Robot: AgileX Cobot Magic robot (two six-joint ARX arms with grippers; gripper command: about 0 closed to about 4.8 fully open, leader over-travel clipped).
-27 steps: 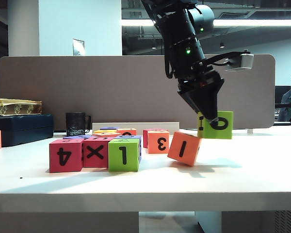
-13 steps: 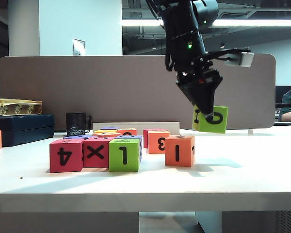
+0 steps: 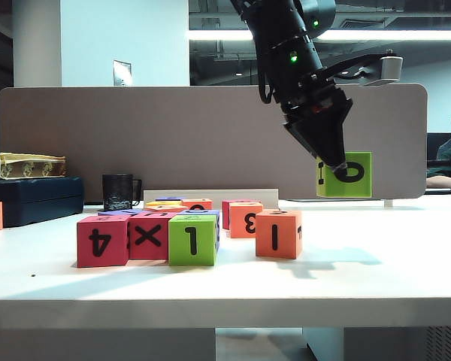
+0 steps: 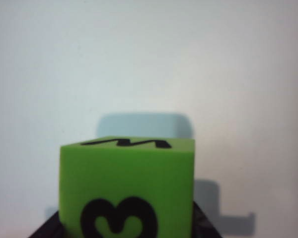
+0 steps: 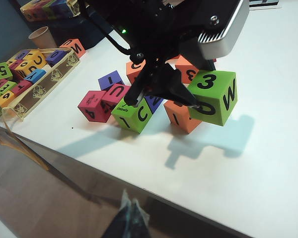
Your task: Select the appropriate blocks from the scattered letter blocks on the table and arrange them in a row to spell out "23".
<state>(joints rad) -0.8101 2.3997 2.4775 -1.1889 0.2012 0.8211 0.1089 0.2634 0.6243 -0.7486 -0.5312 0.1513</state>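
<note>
Left hand (image 3: pixel 337 167) gripping green cube (image 3: pixel 349 174) above bench (image 3: pixel 361 256); right hand (image 5: pixel 131 218) higher, off bench edge, shut.

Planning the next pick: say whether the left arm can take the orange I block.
Probably not yet: the left gripper, above the table, is shut on the lime-green cube. The orange block stands clear; the right gripper sits beyond the table's front.

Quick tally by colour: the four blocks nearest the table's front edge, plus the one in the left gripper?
Red: 2, the 4 block and the X block
Lime-green: 2, the 1 block and the O block held aloft in the left gripper
Orange: 1, the orange block
Total: 5
Right gripper: off the table's front edge, blurred
</note>
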